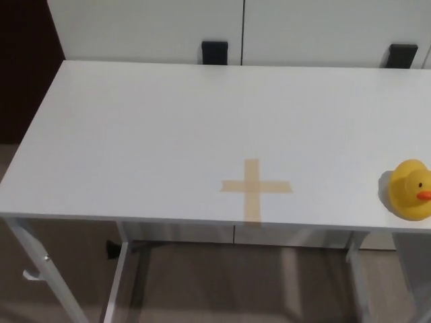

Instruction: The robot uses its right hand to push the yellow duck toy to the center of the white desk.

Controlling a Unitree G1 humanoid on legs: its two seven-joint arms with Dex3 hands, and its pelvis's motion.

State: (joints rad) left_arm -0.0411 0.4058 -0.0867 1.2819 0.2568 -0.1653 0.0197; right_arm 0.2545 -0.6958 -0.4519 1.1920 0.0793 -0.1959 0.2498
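White laminate covers the bench [135, 134], which fills most of the head view, and no part of the robot shows on it. Neither the left hand nor the right hand is in the picture, so I cannot tell how their fingers stand or whether either holds anything.

Going from the left: that half of the bench is bare. Past the middle, close to the near edge, lies a tape cross [255, 188] of tan strips, its longer strip running toward the near edge. I take it to mark the centre the task speaks of. Far to the right, at the picture's edge and just back from the bench's near edge, sits the yellow duck toy [411, 190], upright, its orange beak pointing right and toward the camera.

With no hand in view, places can only be given by the rig: the right arm enters from the picture's right, so the duck lies on that hand's own side and should be nearer to it than to the left. The relation that matters is duck to cross: the cross lies straight to the duck's left, well apart from it, at much the same depth. The push should therefore run leftward, along the near edge.

Count: one duck, one cross, one bench, no hands visible.
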